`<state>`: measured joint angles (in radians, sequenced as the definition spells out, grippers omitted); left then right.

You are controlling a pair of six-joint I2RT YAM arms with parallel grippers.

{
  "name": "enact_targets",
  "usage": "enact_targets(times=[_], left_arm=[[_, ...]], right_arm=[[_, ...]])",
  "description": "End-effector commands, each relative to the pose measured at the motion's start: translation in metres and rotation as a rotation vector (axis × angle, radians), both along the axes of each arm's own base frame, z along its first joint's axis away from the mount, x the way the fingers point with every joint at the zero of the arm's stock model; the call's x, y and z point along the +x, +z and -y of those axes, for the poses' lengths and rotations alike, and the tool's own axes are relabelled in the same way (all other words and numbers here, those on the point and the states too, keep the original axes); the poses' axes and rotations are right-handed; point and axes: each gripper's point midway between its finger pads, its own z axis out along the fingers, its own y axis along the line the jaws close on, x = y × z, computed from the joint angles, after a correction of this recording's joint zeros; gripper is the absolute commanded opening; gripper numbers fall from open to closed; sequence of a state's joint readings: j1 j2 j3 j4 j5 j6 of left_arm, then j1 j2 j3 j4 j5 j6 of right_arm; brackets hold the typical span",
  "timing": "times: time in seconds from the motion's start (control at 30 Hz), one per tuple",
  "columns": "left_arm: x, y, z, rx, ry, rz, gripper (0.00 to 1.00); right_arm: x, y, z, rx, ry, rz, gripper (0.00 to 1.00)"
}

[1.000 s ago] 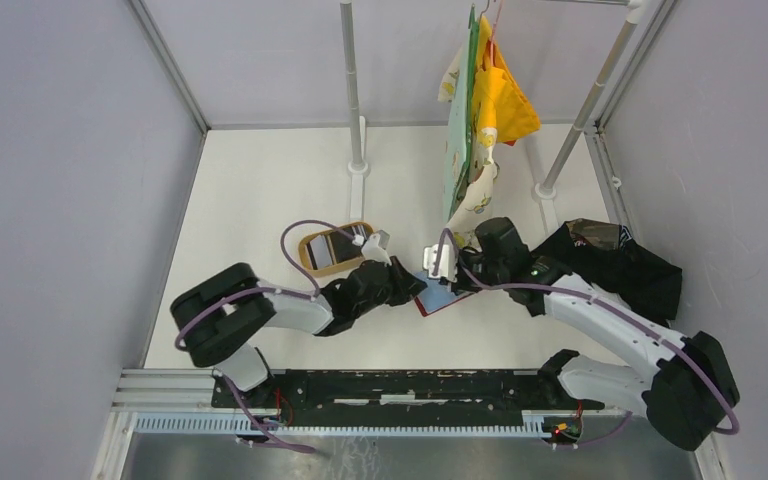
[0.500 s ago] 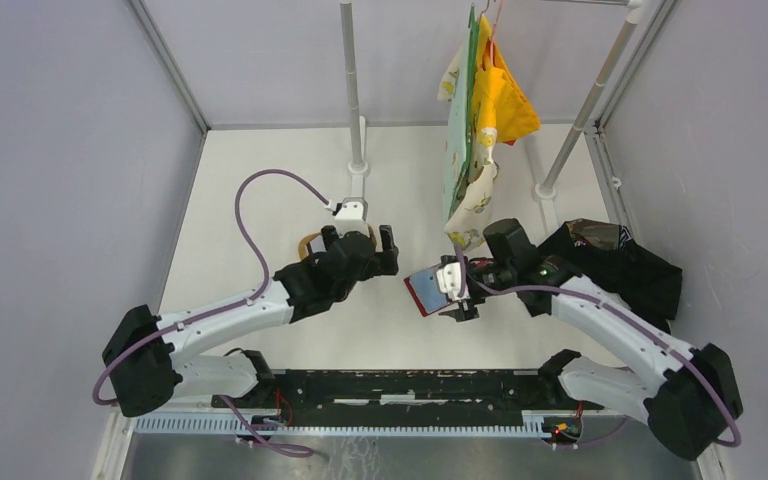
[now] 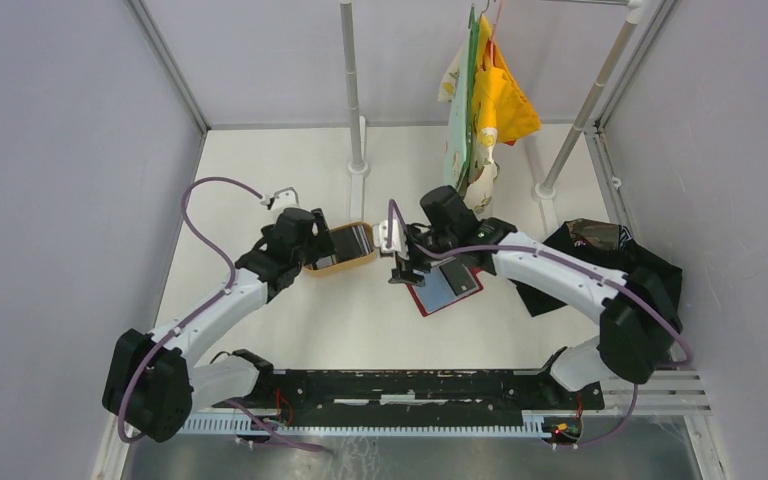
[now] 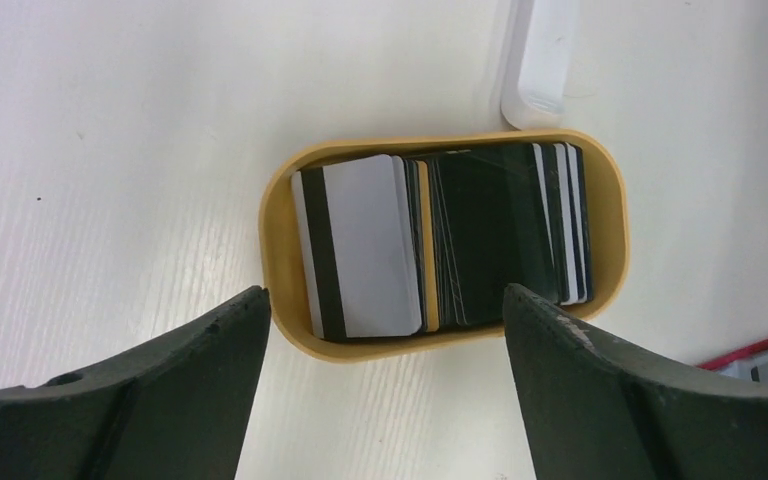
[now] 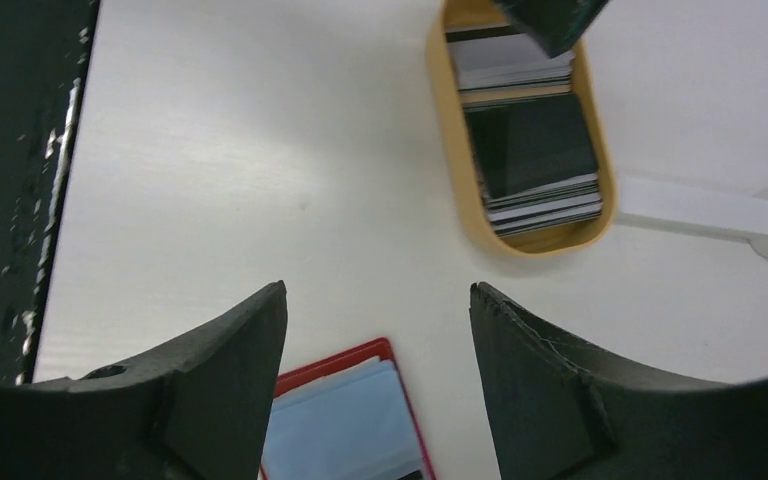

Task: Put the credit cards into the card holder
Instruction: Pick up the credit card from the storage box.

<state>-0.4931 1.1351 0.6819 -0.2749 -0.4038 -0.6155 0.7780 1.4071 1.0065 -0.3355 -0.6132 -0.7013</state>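
Observation:
The credit cards (image 4: 360, 245), one grey and several dark, are stacked in a tan oval tray (image 4: 390, 352). The tray (image 3: 360, 262) is near the table's middle. My left gripper (image 3: 312, 243) hovers at the tray's left end, open and empty; in the left wrist view the gripper (image 4: 384, 295) has its fingers spread over the tray's near rim. The card holder (image 3: 438, 290), red with blue lining, lies open flat on the table right of the tray, a dark card-sized rectangle on its lining. My right gripper (image 3: 403, 272) is open and empty above the holder's left edge. In the right wrist view, the holder (image 5: 345, 420) sits below the gripper (image 5: 378, 290).
A clothes rack stands at the back, with a post base (image 3: 357, 165) just behind the tray. Yellow and green cloths (image 3: 480, 100) hang from the rack. A black cloth (image 3: 615, 265) lies at the right. The arms' rail (image 3: 410, 385) runs along the near edge.
Both grippers were shut at the card holder and are now open. The holder now lies flat on the table. The left arm swung left to the tray; the right gripper moved left.

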Motion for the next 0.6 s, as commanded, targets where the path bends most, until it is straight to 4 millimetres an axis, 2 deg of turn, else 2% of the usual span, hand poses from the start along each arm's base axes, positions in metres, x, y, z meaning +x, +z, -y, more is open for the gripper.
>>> enact_targets(times=[0.0,0.1,0.23,0.4,0.57], left_arm=[[0.016,0.003,0.003,-0.041,-0.055,0.010,0.88],[0.024,-0.002,-0.002,-0.019,-0.037,-0.014,0.76],[0.031,-0.015,-0.004,0.026,-0.031,-0.065,0.64],[0.035,-0.019,0.000,0.035,-0.055,-0.082,0.57],[0.036,-0.026,0.000,0.047,-0.050,-0.103,0.52]], right_arm=[[0.040,0.036,-0.041,0.094,-0.108,-0.043,0.71],[0.042,0.031,-0.053,0.100,-0.107,-0.112,0.67],[0.039,0.018,-0.044,0.076,-0.125,-0.106,0.67],[0.036,0.003,-0.032,0.059,-0.134,-0.110,0.67],[0.033,-0.008,-0.030,0.042,-0.120,-0.140,0.66]])
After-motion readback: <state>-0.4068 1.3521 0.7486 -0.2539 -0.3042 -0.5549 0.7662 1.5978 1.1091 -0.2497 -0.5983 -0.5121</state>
